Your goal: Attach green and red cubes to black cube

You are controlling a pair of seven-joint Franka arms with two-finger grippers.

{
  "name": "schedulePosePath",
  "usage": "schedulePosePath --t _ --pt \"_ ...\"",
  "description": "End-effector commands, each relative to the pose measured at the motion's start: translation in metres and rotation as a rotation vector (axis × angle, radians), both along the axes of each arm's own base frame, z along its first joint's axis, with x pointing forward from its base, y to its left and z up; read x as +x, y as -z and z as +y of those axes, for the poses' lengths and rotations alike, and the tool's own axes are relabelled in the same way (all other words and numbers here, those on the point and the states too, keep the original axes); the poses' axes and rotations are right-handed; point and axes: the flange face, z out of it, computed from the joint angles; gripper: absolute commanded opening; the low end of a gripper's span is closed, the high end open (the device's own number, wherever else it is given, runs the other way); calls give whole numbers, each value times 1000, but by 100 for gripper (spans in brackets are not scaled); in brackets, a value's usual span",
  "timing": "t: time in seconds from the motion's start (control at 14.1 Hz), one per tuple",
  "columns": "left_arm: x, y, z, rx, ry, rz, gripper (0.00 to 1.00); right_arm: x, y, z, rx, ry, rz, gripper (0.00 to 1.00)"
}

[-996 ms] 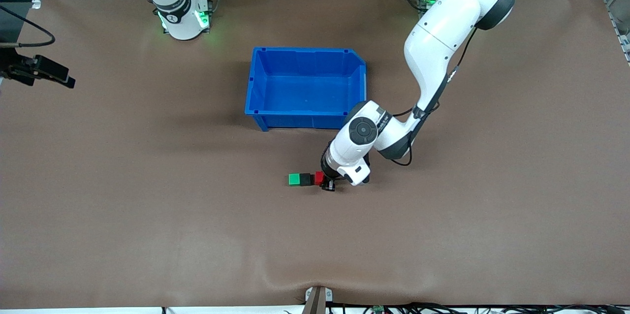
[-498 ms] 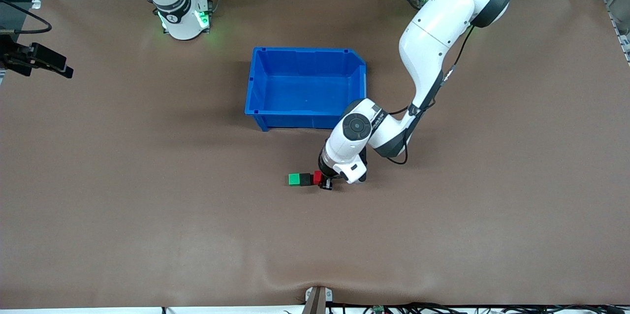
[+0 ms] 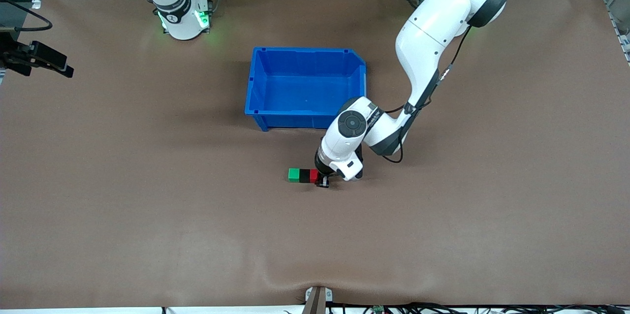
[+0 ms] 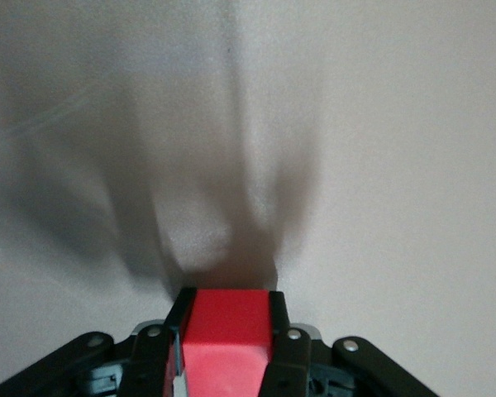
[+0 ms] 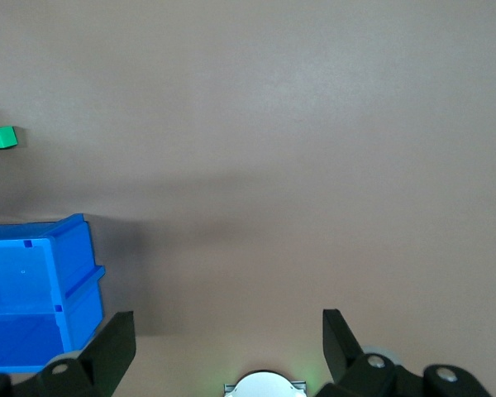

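Brown matte surface (image 3: 147,205), faintly mottled, slightly rippled at the edge nearest the front camera.

Blue bin (image 3: 256,82): moulded plastic, rectangular, open-topped, smooth glossy walls, nothing inside. Set mid-surface, farther from the front camera than the cubes.

Green cube (image 3: 294,174), black cube (image 3: 305,174), red cube (image 3: 314,175): small, plain, sharp-edged, equal in size. Lined up in one touching row on the surface, black in the middle, green toward the right arm's end, red toward the left arm's end.

Left gripper (image 3: 321,179): down at the row's red end, black fingers (image 4: 277,347) pinching the red cube on two flat sides, seen close in the left wrist view.

Right gripper (image 5: 223,339): waiting at the right arm's end of the surface, fingers spread wide, holding nothing.
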Motion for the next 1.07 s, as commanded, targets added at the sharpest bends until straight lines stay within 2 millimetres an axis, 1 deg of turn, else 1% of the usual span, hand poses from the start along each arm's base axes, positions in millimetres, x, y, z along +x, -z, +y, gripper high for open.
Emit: schedulePosePath --t 0.0,0.21,0.28,0.43,0.5,0.64,0.71,0.78,0.85,0.93,1.0 --pt "-26 42 -23 -15 -14 61 0 -3 -5 2 -15 7 5 100" --pt "-25 37 -19 9 -39 110 0 -3 -5 1 -15 4 4 100" --pt "-24 31 -18 5 -49 122 0 -3 -5 1 -15 7 5 100" --pt "-29 31 -15 49 -43 180 0 -3 -5 1 -16 5 6 100" --pt "-26 25 -12 54 -46 184 0 -4 -5 0 -19 16 7 100" --pt "-22 25 -8 56 -53 187 0 -7 -6 -7 -16 28 19 100" --pt "-21 25 -8 54 -54 186 0 -8 -11 -7 -14 26 10 100" --pt "-19 25 -5 53 -55 184 4 -7 -14 -7 -15 25 0 100" --pt "-17 25 -3 52 -59 183 13 -7 -15 -5 -14 21 -1 100" --pt "-16 24 -2 53 -59 181 24 -7 -14 -3 -14 18 3 100" --pt "-14 22 0 52 -62 180 38 -6 -14 -1 -14 14 0 100"
